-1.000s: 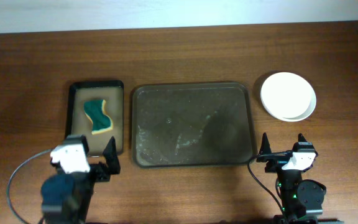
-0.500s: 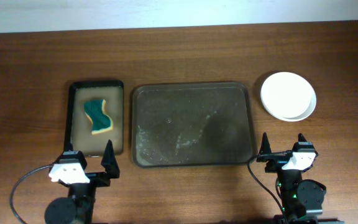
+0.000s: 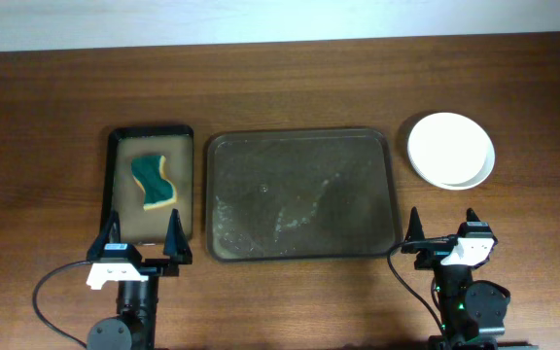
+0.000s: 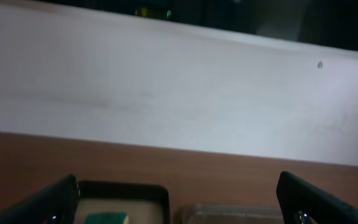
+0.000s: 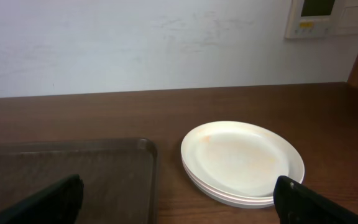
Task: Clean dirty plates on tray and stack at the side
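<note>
The white plates (image 3: 450, 150) sit stacked on the table to the right of the large dark tray (image 3: 301, 194), which holds no plates. The right wrist view shows the stack (image 5: 241, 160) with faint yellow smears on the top plate, beside the tray's corner (image 5: 92, 171). My left gripper (image 3: 142, 238) is open and empty at the near edge of the small black tray. My right gripper (image 3: 444, 226) is open and empty, near the table's front, just right of the large tray.
A small narrow black tray (image 3: 151, 136) stands left of the large tray and holds a green-and-yellow sponge (image 3: 154, 182). The left wrist view shows that tray's far rim (image 4: 123, 188) and a white wall behind.
My left arm has swung from a turned pose to face straight ahead, its fingers now spread at the small black tray's near edge. The right arm and plates have not moved.
</note>
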{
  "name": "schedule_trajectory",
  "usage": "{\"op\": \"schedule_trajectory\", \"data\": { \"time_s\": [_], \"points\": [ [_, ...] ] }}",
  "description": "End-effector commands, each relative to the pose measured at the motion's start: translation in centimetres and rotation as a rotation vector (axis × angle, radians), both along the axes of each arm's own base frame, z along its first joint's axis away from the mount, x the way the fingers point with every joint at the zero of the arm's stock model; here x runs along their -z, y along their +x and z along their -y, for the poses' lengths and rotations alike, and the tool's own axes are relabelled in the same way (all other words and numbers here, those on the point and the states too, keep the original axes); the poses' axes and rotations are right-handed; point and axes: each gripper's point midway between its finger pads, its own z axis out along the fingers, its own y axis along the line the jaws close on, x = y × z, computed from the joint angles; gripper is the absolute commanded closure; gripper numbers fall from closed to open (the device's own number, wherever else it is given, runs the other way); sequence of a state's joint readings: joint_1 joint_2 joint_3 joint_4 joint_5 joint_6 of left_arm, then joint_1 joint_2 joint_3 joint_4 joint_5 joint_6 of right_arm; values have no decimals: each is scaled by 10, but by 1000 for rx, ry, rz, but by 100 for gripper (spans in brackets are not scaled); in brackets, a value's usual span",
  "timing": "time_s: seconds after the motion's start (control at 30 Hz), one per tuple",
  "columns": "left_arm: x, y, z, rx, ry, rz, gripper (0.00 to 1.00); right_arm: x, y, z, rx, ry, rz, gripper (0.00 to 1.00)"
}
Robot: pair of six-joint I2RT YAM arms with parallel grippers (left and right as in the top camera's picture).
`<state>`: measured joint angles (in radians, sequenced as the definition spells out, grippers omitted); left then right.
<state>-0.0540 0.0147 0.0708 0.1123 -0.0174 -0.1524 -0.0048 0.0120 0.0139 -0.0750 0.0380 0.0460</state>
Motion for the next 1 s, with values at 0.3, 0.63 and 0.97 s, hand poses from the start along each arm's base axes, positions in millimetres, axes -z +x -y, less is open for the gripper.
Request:
{"op": "schedule_trajectory", "data": {
  "time_s": [0.3, 0.63, 0.97],
  "points": [
    [43, 7, -2, -27, 127, -109, 1, 3, 0, 2, 12, 3, -5, 2],
    [76, 6, -2, -19, 228, -240, 1, 3, 0, 2, 12, 3, -5, 2],
    [76, 6, -2, -22, 227, -241, 1, 3, 0, 2, 12, 3, -5, 2]
  ]
}}
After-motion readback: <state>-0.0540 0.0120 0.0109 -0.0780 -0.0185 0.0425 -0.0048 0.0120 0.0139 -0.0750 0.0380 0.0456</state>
